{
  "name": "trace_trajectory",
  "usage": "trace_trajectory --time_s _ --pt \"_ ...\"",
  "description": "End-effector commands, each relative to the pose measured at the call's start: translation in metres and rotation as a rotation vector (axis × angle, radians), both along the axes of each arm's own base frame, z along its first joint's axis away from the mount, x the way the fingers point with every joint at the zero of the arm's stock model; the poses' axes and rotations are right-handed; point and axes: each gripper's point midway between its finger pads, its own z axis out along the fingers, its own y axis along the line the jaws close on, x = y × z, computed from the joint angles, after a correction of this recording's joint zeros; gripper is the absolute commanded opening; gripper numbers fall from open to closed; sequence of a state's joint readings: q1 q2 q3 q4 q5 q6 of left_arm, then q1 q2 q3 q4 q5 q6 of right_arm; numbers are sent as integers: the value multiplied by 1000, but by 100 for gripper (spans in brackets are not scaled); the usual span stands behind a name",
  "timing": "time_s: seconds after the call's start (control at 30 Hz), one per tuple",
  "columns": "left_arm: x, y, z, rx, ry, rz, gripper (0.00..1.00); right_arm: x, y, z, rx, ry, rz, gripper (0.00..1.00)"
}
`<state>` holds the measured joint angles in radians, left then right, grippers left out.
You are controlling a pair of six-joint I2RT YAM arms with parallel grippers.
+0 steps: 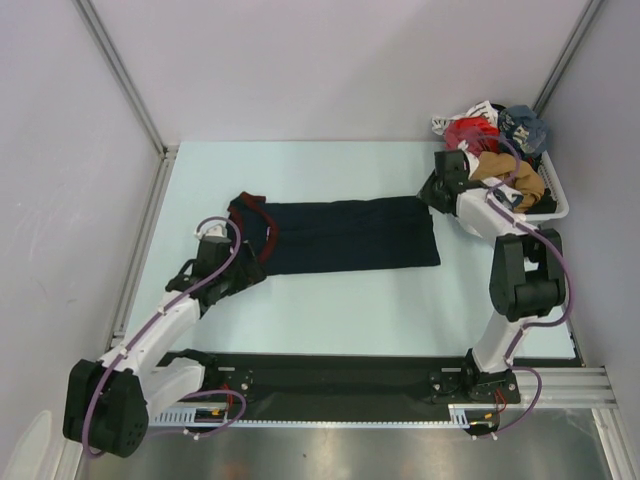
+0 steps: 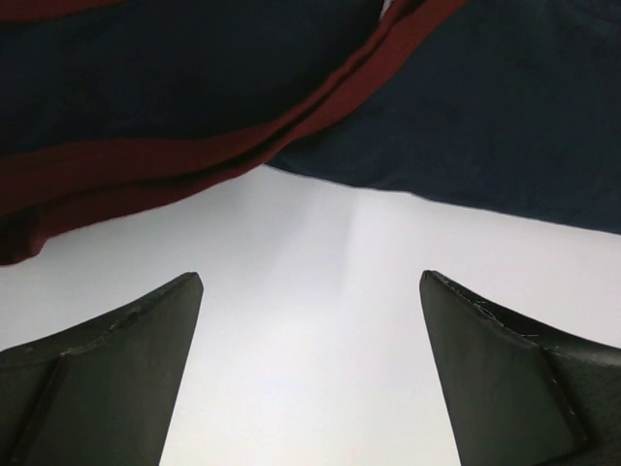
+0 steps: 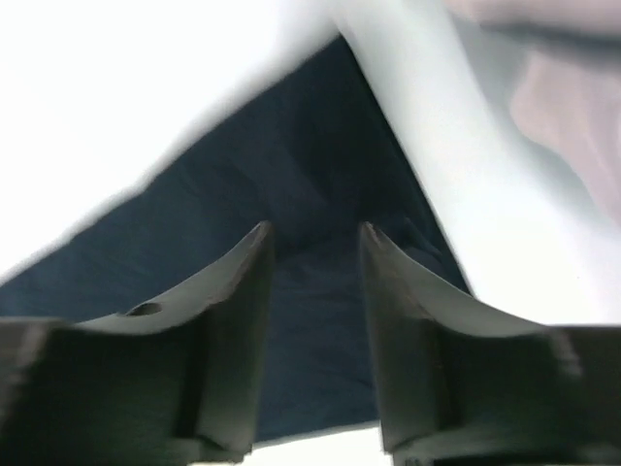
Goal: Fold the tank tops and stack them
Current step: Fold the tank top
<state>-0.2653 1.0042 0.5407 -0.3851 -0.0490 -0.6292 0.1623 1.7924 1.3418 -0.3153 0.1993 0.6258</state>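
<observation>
The dark navy tank top [image 1: 350, 235] lies flat on the table as a long strip, its maroon trim [image 1: 268, 240] at the left end. My left gripper [image 1: 248, 276] is open and empty at that end. In the left wrist view [image 2: 310, 282] bare table lies between its fingers, with maroon trim [image 2: 146, 165] and navy cloth [image 2: 485, 116] just ahead. My right gripper [image 1: 432, 190] is at the strip's far right corner. In the right wrist view [image 3: 315, 233] its jaws stand part open over the navy cloth [image 3: 243, 194]. A bit of white cloth [image 1: 447, 123] shows in the basket pile.
A white basket [image 1: 555, 205] at the back right holds a heap of clothes in red [image 1: 470, 132], tan and blue-grey, right behind my right gripper. Grey walls close in the table on the left, back and right.
</observation>
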Motion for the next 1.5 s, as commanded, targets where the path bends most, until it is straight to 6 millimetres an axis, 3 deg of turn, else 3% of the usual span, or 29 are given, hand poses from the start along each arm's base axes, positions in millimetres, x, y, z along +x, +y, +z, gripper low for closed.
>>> trace_trajectory --time_s 0.0,0.07,0.1,0.13,0.17,0.2,0.27,0.3,0.4,0.53,0.63,0.8,0.9,0.93,0.97,1.0,1.03,1.1,1.13,1.17,1.2,1.23,1.27,1.3,1.33,1.37,1.4,1.43,1.47 --pt "-10 9 -7 -7 10 60 100 -44 -2 -24 -13 76 41 47" --pt "-14 14 -11 -18 19 123 100 -60 -3 -21 -3 55 43 50" --pt "-16 16 -14 -19 27 140 100 -80 -6 -38 -8 96 44 50" --pt "-16 16 -14 -31 29 168 100 -88 -6 -40 -8 96 49 51" --pt "-18 17 -17 -34 35 178 100 -94 -7 -29 -6 60 50 57" --pt "-17 17 -16 -40 31 187 100 -111 -8 -44 -17 91 60 60" --pt "-16 20 -18 -41 30 218 100 -122 -8 -37 -11 56 68 65" --pt "-14 21 -17 -43 24 225 100 -131 -9 -45 -11 74 69 65" --pt "-10 26 -19 -43 17 263 99 -137 -10 -50 -6 90 70 66" --pt "-4 36 -22 -30 21 318 98 -134 -9 -62 -3 116 60 73" --pt "3 47 -24 -23 12 368 97 -128 -8 -73 2 138 51 66" --pt "14 72 -32 -26 15 500 93 -129 -15 -90 -31 193 4 62" --pt "28 83 -40 -49 20 560 90 -134 -16 -99 -44 220 -3 38" --pt "32 85 -41 -58 18 577 90 -135 -17 -100 -48 224 -2 25" --pt "46 85 -34 -72 -8 583 89 -137 -17 -100 -54 231 -2 19" --pt "49 86 -44 -68 29 591 87 -140 -16 -101 -61 239 0 15" --pt "66 87 -34 -77 6 595 83 -145 -18 -102 -73 252 -2 7" --pt "81 88 -33 -70 21 600 74 -152 -16 -97 -81 251 7 2" --pt "86 97 -44 -58 59 627 68 -159 -13 -98 -85 263 21 0" --pt "110 98 -29 -72 13 620 53 -169 -12 -101 -91 290 31 0" --pt "119 97 -42 -66 50 611 43 -174 -10 -94 -89 277 39 0" --pt "133 95 -40 -62 49 581 33 -188 0 -99 -84 301 74 0" --pt "164 94 -17 -78 7 568 18 -202 8 -101 -65 321 97 0" --pt "177 90 -33 -74 52 543 11 -210 19 -94 -40 297 129 0" --pt "193 88 -30 -85 51 532 2 -220 30 -93 -18 301 164 0" --pt "227 85 -4 -107 2 522 0 -247 46 -101 -7 348 202 0" --pt "242 77 -22 -125 39 498 0 -259 58 -100 10 357 232 0" --pt "260 70 -19 -142 28 477 0 -273 69 -95 40 360 269 1" --pt "297 51 14 -174 -56 429 0 -296 95 -94 74 374 327 1"
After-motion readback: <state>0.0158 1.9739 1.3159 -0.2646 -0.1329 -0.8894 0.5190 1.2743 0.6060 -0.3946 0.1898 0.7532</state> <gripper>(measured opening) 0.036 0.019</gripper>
